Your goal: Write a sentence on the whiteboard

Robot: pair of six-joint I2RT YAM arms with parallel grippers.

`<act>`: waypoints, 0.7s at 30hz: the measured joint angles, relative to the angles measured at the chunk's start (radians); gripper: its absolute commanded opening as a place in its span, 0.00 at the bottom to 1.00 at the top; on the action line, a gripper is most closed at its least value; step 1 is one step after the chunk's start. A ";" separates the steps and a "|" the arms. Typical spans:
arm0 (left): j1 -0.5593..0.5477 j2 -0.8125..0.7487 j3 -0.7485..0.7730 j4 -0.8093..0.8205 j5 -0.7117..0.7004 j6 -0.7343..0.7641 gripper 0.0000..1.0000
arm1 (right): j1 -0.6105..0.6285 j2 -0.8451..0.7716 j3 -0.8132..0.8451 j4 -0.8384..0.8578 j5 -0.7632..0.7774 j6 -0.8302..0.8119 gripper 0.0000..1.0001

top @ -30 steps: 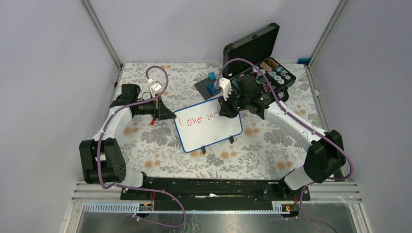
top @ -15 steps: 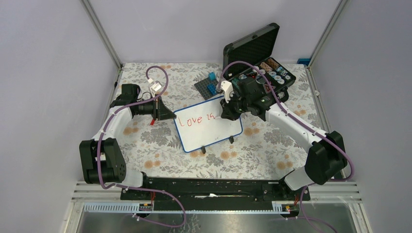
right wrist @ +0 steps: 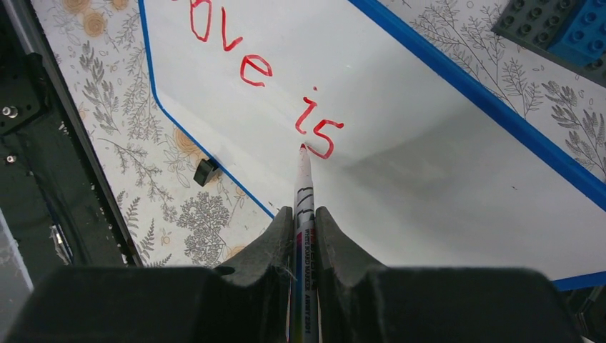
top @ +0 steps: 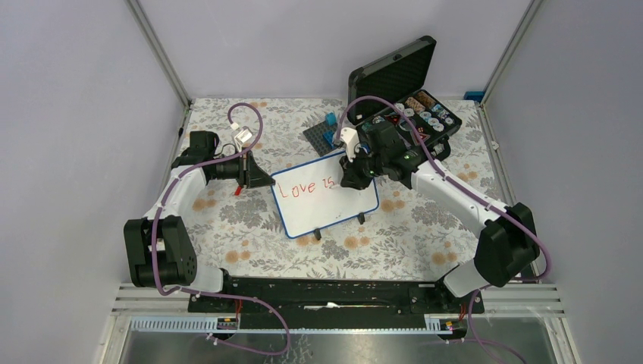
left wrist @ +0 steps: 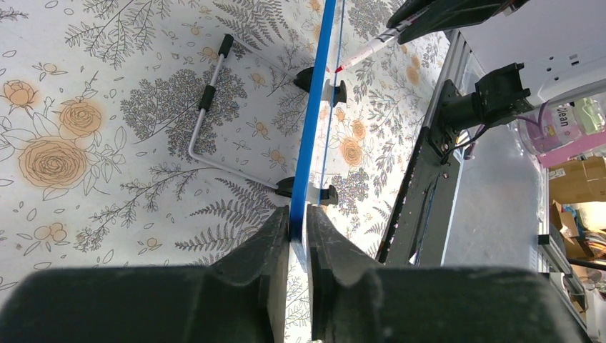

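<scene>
**Whiteboard pinned at its left edge, red "Love is" on it**

The whiteboard [top: 326, 193] stands on the flower-patterned surface [top: 409, 227]. It is a small white rectangle with a thin blue frame and rounded corners, turned a little so its left end lies nearer to the arm bases than its right end. Small black feet [top: 318, 235] show under its near edge. In the left wrist view the board is seen edge-on as a blue line, with a bent wire stand [left wrist: 207, 100] lying on the surface behind it.

The sentence [top: 306, 186] is red handwriting along the upper part of the board; what can be read is "Love is". The right wrist view shows the letters clearly — thin, slightly uneven strokes, with the "s" the last one written.

The left gripper [left wrist: 299, 218] is clamped on the whiteboard's left edge, one finger on each side of the blue frame.

The right gripper [right wrist: 304, 214] is above the board's right half, closed around a marker [right wrist: 304, 179] with a white barrel and red tip. The tip is at the lower left of the "s"; whether it touches the board is hard to tell.

Beyond the whiteboard's far edge lies a grey studded baseplate [top: 322, 136] with blue bricks on it, and farther right of that an open black case [top: 402, 83].
</scene>
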 measured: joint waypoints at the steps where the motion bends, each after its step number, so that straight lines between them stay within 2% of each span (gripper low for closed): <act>1: 0.000 0.000 0.000 0.000 0.000 0.001 0.27 | 0.000 0.000 0.002 -0.002 -0.006 0.000 0.00; 5: 0.000 -0.005 -0.002 0.000 0.001 0.003 0.44 | 0.003 -0.006 0.012 -0.029 -0.044 -0.003 0.00; 8: 0.000 -0.022 -0.007 0.000 0.006 0.003 0.50 | 0.017 -0.022 0.012 -0.056 -0.064 -0.008 0.00; 15: 0.013 -0.066 -0.053 0.000 0.016 0.008 0.57 | 0.077 -0.064 -0.009 -0.058 -0.078 -0.008 0.00; 21: 0.016 -0.069 -0.084 -0.002 0.016 0.019 0.58 | 0.153 -0.079 -0.107 0.040 -0.045 0.018 0.00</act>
